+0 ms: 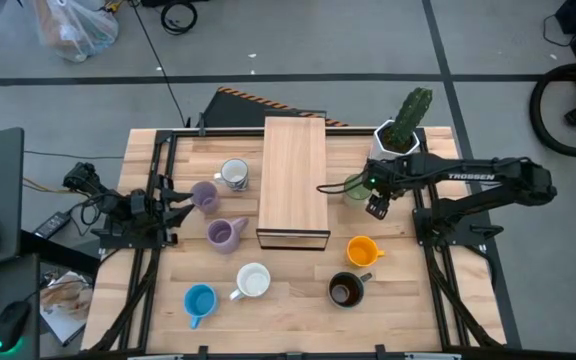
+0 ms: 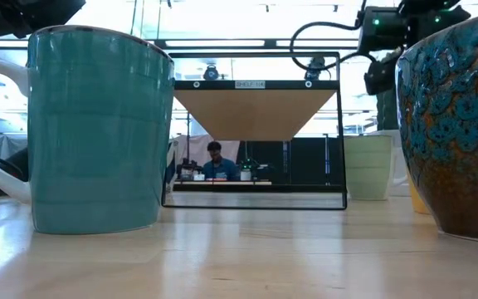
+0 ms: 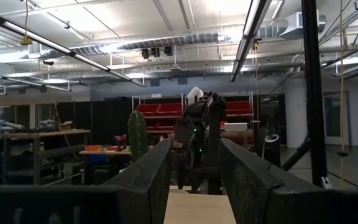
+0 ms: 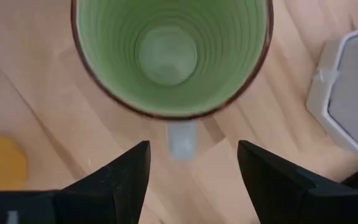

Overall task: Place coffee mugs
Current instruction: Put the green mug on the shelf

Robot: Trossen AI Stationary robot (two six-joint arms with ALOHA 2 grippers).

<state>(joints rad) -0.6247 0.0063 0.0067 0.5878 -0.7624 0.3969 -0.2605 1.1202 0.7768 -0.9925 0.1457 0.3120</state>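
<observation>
Green mug (image 4: 171,56) standing upright directly beneath the right tool (image 4: 193,163), handle pointing between the fingers (spread apart, touching nothing). Reached in from three o'clock over the surface (image 1: 298,290), pointing straight down.

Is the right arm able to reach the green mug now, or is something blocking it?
Probably yes. The right gripper hangs open directly above the green mug, its fingers on either side of the handle. The cactus pot stands beside the mug, apart from it, and nothing lies between.

Reads "TROSSEN" in white letters along the dark right robot arm (image 1: 488,178); small label on black shelf frame (image 2: 251,84), above the wooden panel, illegible.
</observation>
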